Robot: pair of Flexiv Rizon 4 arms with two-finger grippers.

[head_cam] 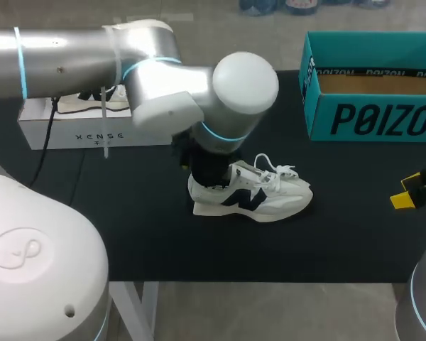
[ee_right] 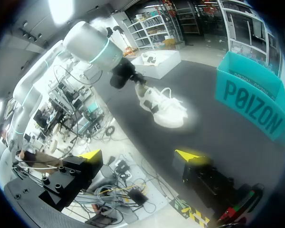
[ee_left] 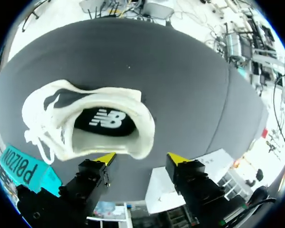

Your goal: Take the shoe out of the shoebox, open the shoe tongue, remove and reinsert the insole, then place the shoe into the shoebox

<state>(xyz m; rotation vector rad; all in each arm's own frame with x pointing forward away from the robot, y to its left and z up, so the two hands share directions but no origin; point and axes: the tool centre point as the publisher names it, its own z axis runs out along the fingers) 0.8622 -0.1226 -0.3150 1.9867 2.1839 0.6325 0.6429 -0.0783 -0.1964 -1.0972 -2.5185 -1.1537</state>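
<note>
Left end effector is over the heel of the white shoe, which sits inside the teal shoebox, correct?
Not quite. The head view shows the white shoe standing on the black table, outside the teal shoebox. The left end effector is over its heel, as you said.

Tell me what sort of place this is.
Most likely a robot test bench in a lab, not a shop: a left robot arm hangs over a black-covered table, where a white sneaker and an open teal shoebox are staged for handling practice.
</note>
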